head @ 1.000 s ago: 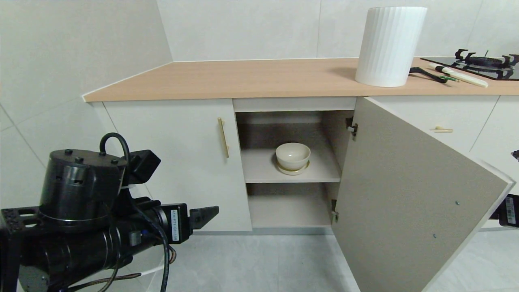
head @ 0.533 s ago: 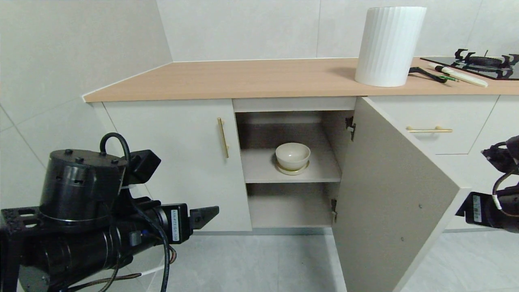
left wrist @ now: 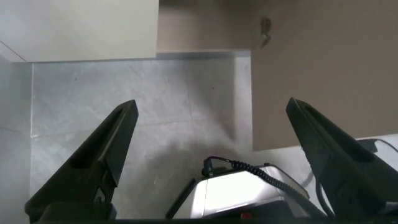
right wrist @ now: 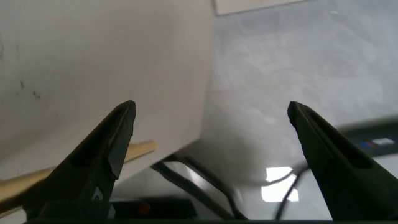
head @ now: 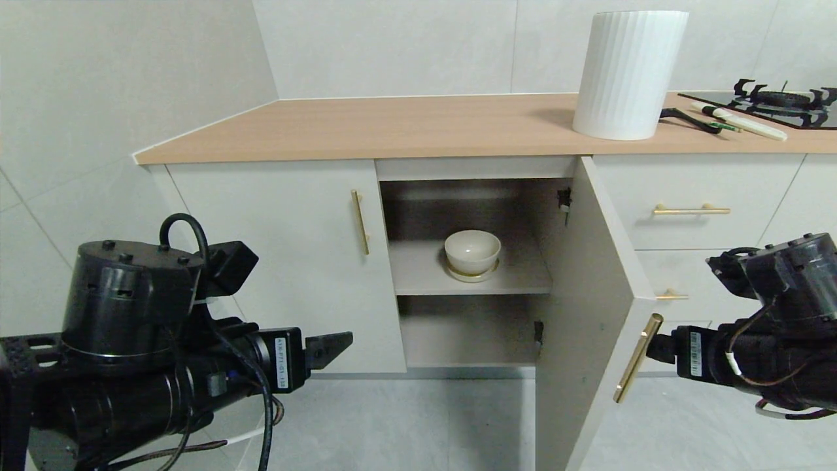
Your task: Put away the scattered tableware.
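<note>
I am looking at a low white cupboard (head: 458, 261) under a wooden counter (head: 392, 127). The task's bowl (head: 472, 250), cream-coloured, sits upright on a small plate (head: 472, 276) on the cupboard's upper shelf, about mid-shelf. The lower shelf (head: 464, 347) sits beneath it.

The cupboard's door (head: 588, 307) stands partly open, hinged on the cupboard's right side, its edge turned toward me. A gold handle (head: 637, 358) runs down that edge.

My right gripper (head: 657, 347) is level with the cupboard's lower half, just beside the handle. I cannot tell whether they touch. Its fingers (right wrist: 106, 149) are spread wide and grip nothing.

My left gripper (head: 330, 347) hangs low in front of the cupboard's closed left door (head: 281, 261), well apart from the bowl. Its fingers (left wrist: 106, 155) are also spread wide, with nothing gripped between them.

On the counter above the cupboard's right side stands a tall white ribbed cylinder (head: 628, 72).
</note>
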Tool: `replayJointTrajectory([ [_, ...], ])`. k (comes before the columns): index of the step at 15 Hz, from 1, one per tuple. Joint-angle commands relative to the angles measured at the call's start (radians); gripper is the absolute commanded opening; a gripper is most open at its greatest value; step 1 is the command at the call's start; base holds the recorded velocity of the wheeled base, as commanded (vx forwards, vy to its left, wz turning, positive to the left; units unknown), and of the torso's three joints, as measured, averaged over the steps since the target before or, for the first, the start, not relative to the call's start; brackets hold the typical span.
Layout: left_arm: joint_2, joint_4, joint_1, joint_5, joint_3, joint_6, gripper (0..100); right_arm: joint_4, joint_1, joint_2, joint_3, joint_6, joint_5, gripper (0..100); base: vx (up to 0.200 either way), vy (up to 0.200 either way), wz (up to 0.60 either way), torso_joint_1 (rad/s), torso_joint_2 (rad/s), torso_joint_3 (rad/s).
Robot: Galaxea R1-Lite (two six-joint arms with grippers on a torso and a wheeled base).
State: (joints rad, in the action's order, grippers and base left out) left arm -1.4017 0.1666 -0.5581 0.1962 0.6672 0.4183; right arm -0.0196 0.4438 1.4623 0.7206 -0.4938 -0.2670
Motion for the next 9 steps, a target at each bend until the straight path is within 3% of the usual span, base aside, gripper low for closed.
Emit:
replayJointTrajectory([
  [1,0.004,0.001,0.0,0.0,0.0,0.0,100,0.046,0.023,0.046,-0.021,-0.008,-0.001,100,0.0,0.0,0.0,0.0,0.0,0.0],
  [6,0.015,0.001,0.001,0.002,0.002,0.0,100,0.185,0.064,0.095,-0.007,0.009,0.028,100,0.0,0.0,0.0,0.0,0.0,0.0],
  [9,0.017,0.001,0.001,0.005,0.002,-0.001,100,0.184,0.069,0.135,0.072,0.116,0.078,100,0.0,0.0,0.0,0.0,0.0,0.0],
])
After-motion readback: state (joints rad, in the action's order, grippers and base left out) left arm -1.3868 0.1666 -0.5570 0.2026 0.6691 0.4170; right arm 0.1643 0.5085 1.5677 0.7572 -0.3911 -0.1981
